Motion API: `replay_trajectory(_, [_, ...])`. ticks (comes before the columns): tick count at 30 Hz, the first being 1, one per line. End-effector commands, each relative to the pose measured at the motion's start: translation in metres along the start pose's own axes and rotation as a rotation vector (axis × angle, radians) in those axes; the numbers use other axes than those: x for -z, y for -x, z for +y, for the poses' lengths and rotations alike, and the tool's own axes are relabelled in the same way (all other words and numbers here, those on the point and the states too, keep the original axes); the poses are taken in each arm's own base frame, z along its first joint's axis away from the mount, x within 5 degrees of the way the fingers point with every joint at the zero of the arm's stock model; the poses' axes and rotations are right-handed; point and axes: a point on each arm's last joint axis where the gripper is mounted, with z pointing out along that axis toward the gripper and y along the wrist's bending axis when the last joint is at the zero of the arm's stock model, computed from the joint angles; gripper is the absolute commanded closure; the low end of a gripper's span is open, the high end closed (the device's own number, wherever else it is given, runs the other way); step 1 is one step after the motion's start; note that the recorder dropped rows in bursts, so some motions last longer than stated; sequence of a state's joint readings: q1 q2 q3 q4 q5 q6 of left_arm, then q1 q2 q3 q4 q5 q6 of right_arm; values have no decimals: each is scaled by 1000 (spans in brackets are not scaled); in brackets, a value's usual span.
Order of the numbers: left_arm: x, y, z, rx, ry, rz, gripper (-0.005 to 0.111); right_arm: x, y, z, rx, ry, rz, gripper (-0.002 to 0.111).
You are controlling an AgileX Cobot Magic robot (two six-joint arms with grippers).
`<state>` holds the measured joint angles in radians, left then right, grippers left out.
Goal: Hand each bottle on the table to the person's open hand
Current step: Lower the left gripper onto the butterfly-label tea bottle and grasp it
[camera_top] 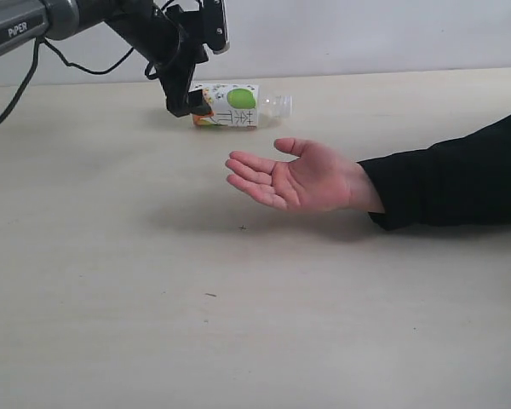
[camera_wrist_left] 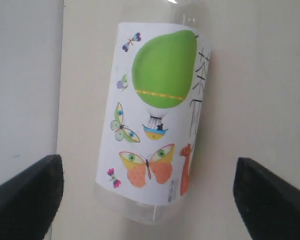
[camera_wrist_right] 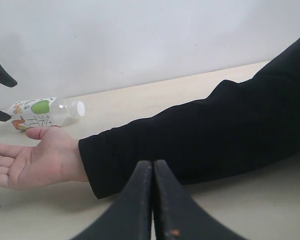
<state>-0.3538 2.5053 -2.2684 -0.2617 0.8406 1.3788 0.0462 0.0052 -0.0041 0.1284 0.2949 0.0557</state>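
One bottle [camera_top: 234,106] shows, clear with a white label and a green hot-air balloon [camera_wrist_left: 160,100]. It lies on its side at the far side of the table [camera_top: 238,324], cap end pointing right, also seen in the right wrist view [camera_wrist_right: 40,111]. My left gripper [camera_top: 187,100] is open at its base end; in the left wrist view the gripper [camera_wrist_left: 146,165] straddles the base with a gap on both sides. The person's open hand [camera_top: 302,179] rests palm up just in front of the bottle [camera_wrist_right: 30,160]. My right gripper [camera_wrist_right: 152,162] is shut and empty, held well above the table. The other bottles are out of view.
The black-sleeved forearm [camera_top: 460,175] lies across the table's right side and fills much of the right wrist view [camera_wrist_right: 215,135]. A pale wall [camera_top: 366,34] closes the far edge. The left arm and its cable [camera_top: 77,64] hang over the back left.
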Motion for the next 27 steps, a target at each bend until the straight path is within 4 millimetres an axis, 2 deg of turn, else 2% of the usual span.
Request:
replay_trajectory(1, [-5,4,6,24,37,-25,19,0,0,0,6,-1,-10,108])
replay_trajectory(9, [-23,1,4,25,30,-25,19,0,0,0,6,-1,-10,108])
replay_trajectory(20, [-35,-3,4,29,86,-30,19,0,0,0,6,-1,-10,108])
replay_trajectory(27, [-39,-6,-2,84,34,-18,19,0,0,0,6,-1,-10,108])
